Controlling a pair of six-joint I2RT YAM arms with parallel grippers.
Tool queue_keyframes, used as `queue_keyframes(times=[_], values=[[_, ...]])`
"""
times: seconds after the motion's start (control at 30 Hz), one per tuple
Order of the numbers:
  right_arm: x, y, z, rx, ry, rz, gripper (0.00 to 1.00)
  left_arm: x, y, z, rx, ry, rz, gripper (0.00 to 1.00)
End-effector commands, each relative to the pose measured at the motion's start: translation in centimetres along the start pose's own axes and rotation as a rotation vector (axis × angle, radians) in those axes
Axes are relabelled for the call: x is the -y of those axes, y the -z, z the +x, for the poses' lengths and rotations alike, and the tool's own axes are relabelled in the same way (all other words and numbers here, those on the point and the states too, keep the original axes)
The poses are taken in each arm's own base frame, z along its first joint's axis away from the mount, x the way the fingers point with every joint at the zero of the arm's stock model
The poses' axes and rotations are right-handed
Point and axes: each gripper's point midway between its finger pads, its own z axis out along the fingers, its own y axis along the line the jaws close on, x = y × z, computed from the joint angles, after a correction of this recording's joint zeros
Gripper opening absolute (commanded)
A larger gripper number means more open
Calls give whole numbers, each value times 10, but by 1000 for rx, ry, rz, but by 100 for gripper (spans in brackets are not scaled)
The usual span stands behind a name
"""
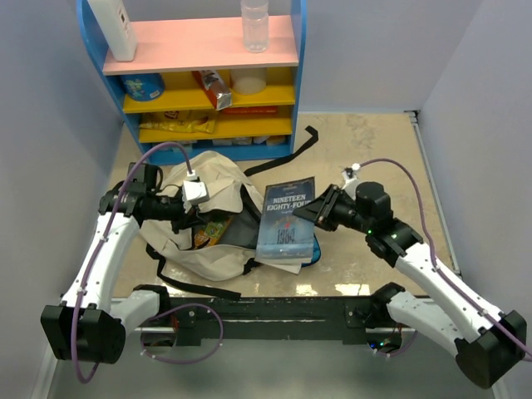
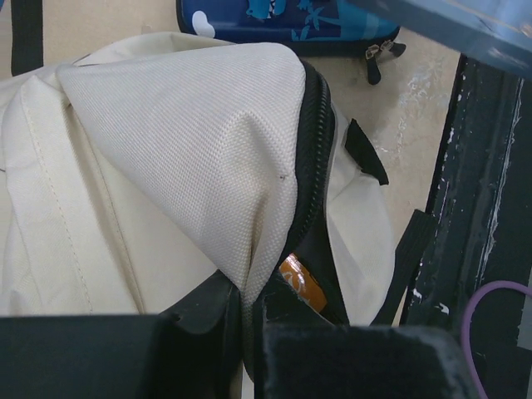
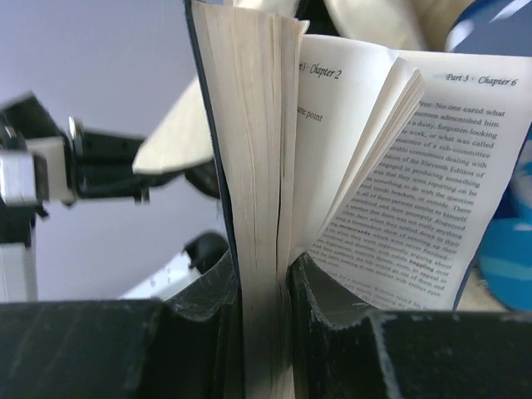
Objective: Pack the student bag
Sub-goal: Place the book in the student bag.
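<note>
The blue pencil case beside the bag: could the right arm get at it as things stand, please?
Probably not yet. Its fingers are shut on the book, which hangs over the pencil case and hides most of it from above; the book would need stowing first.

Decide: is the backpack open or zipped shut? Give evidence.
Open. The left fingers pinch the flap of the student bag; the parted zipper shows an orange item inside.

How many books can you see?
1. The book is pinched between the right fingers, right by the student bag. Others may be hidden inside the bag.
</note>
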Motion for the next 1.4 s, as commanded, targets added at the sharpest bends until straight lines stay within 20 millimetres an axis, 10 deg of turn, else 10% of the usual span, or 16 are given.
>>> queue_keyframes(times=[0.0, 0.2, 0.53, 1.03, 1.37], values=[[-47, -11, 49, -175, 12, -181, 0, -9, 8, -36, 105, -92, -43, 0], [-48, -42, 89, -291, -4, -193, 0, -8, 10, -39, 107, -97, -46, 0], [-57, -80, 84, -256, -64, -231, 0, -1, 12, -35, 87, -115, -26, 0], [-76, -140, -9, 212, -117, -201, 0, 10, 9, -24, 56, -107, 42, 1], [-86, -205, 38, 188, -65, -186, 0, 11, 9, -24, 52, -103, 54, 1]])
